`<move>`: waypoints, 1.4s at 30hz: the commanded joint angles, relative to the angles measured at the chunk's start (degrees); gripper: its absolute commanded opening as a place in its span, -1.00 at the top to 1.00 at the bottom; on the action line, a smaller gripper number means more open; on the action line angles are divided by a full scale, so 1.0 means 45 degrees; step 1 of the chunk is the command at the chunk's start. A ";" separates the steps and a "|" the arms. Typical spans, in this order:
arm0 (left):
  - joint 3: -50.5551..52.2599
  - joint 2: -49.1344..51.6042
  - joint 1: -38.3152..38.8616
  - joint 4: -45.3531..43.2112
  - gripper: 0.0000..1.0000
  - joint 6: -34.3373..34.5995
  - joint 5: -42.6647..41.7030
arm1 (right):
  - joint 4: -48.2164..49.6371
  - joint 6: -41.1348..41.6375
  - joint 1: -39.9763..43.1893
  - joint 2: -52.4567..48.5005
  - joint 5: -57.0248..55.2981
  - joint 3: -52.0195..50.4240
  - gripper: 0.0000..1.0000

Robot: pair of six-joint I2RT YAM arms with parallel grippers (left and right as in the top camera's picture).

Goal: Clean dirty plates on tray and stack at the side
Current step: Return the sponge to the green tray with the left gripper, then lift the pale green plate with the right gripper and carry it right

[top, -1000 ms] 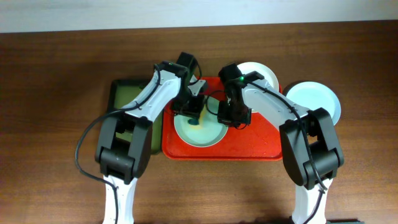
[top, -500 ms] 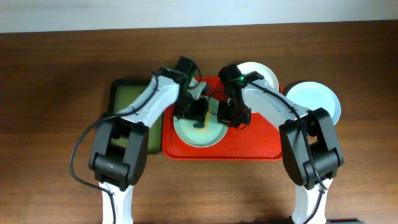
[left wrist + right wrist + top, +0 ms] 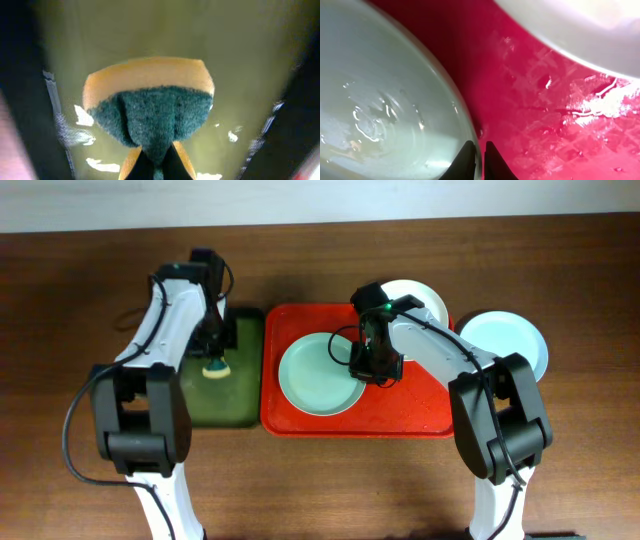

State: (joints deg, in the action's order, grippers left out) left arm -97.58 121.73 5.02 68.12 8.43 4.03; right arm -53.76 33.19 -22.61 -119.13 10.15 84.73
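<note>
A pale blue-green plate [image 3: 315, 376] lies on the red tray [image 3: 400, 405]; its wet inside fills the left of the right wrist view [image 3: 385, 100]. My right gripper [image 3: 361, 364] [image 3: 479, 160] is shut on this plate's right rim. A white plate [image 3: 420, 297] sits at the tray's back right, also in the right wrist view [image 3: 585, 30]. Another pale blue-green plate [image 3: 510, 340] rests on the table right of the tray. My left gripper [image 3: 213, 355] [image 3: 156, 167] is shut on a yellow and green sponge [image 3: 150, 107] [image 3: 214, 367] over the green tray [image 3: 225, 405].
The dark green tray's wet bottom [image 3: 240, 60] shows under the sponge, with its black rim at both sides. The wooden table [image 3: 80, 300] spreads around both trays. The red tray's surface [image 3: 560, 125] is wet and shiny.
My left gripper has carried the sponge from the blue-green plate leftward to above the green tray. The right gripper has stayed on the plate's rim.
</note>
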 commanded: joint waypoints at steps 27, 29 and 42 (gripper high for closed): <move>-0.4804 -0.2997 -0.1758 0.0787 -0.99 0.0301 -0.0287 | -0.0209 -0.0199 0.0151 0.0117 0.0243 0.0175 0.92; -0.4804 -0.2997 -0.1758 0.0787 -0.99 0.0301 -0.0287 | -0.1632 -0.1341 0.0651 0.0121 0.0758 0.0952 0.92; -0.4804 -0.2997 -0.1758 0.0792 -0.99 0.0301 -0.0287 | -0.0461 -0.1598 -0.1875 0.0131 0.0355 0.4342 0.92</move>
State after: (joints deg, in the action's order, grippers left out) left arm -118.83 108.22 -2.92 71.61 9.08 2.98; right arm -59.66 22.37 -27.09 -119.22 18.22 103.26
